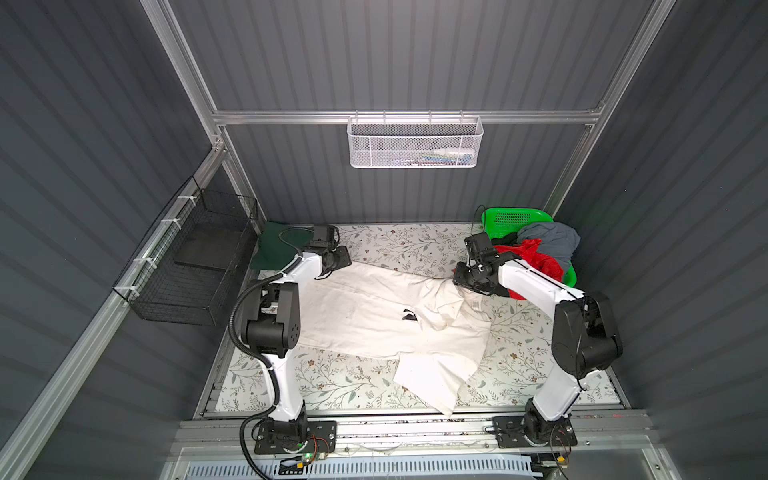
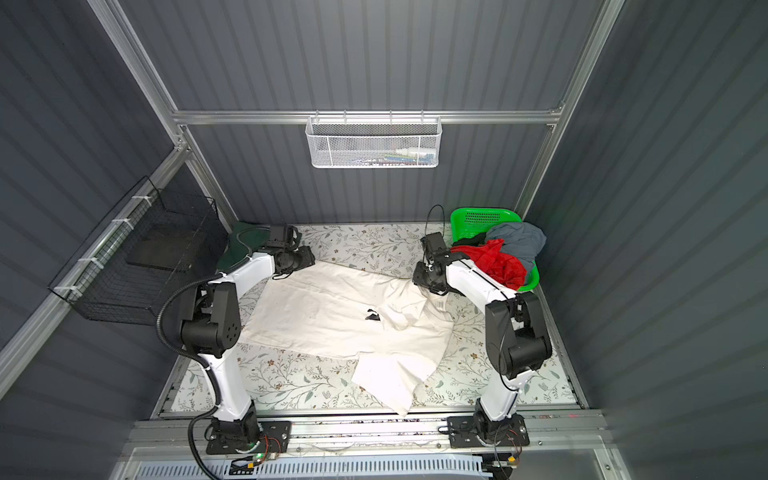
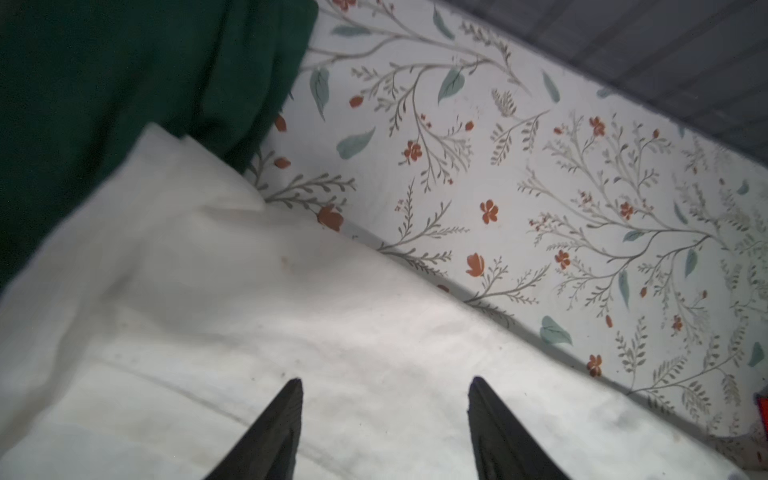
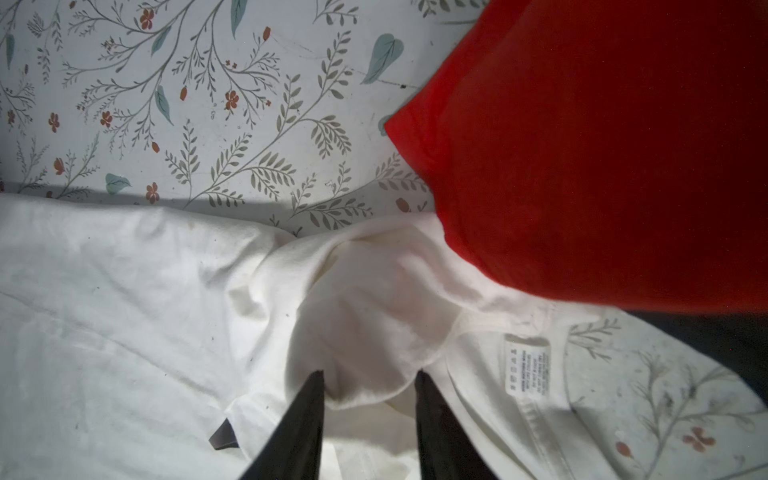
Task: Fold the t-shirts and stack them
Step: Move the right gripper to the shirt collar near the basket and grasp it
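- Floral table (image 1: 365, 386): my two arms cover parts of its left and right sides in both top views
- Off-white t-shirt (image 1: 365, 316) sprawls unfolded across the middle of the table, its far right part hidden under my right wrist
- Green basket (image 1: 511, 216), far right corner, is half buried by the red t-shirt (image 1: 536, 257), the grey-blue t-shirt (image 1: 552, 241) and a sliver of black t-shirt (image 1: 505, 240)
- Dark green t-shirt (image 1: 270, 249) lies flat at the far left corner, partly behind my left arm
- My left gripper (image 3: 386, 380) hangs over the off-white t-shirt's far edge, jaws wide apart, holding nothing
- My right gripper (image 4: 370, 374) has its jaws part open above a bunched fold of the off-white t-shirt; only my wrist view shows this
- Care label (image 4: 527, 365): print too small to read
- Small dark scrap (image 1: 408, 315) on the off-white t-shirt: I cannot tell what it is
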Available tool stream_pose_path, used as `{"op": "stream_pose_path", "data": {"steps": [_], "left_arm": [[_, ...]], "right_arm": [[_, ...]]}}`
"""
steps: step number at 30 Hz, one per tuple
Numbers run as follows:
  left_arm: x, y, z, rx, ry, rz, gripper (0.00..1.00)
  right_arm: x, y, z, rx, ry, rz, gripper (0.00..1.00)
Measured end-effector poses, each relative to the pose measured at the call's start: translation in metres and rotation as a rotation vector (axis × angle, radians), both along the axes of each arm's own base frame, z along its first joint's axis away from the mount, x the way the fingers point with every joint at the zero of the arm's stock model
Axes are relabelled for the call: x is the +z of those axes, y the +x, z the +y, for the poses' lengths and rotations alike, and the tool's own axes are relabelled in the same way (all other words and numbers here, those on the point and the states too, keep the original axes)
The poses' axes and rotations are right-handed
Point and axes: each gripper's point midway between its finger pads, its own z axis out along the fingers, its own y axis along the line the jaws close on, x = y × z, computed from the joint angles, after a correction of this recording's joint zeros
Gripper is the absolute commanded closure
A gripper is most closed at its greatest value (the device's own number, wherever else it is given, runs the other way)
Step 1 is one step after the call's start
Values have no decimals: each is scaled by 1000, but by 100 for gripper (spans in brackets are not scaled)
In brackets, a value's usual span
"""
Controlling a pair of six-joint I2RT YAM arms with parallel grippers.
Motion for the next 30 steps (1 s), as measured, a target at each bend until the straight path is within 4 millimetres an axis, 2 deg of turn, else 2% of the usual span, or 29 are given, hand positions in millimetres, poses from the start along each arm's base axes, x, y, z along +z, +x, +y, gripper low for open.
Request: {"op": "stream_pose_path", "data": {"steps": [4, 8, 14, 23, 30], "left_arm": [[-28, -1, 0, -6, 9, 60, 36], [-37, 5, -1, -9, 14, 74, 35], [-45, 9, 0, -6, 26, 85, 35], [-45, 11, 5, 10, 55, 85, 35], [-45, 11, 8, 20, 69, 83, 35]], "right_arm": [[-4, 0, -3, -1, 3, 12, 67], [-4, 0, -3, 2, 25, 21, 56], [1, -5, 4, 4, 107, 16, 54], [11, 1, 15, -5, 189, -10, 54], [11, 2, 16, -25, 211, -22, 49]]}}
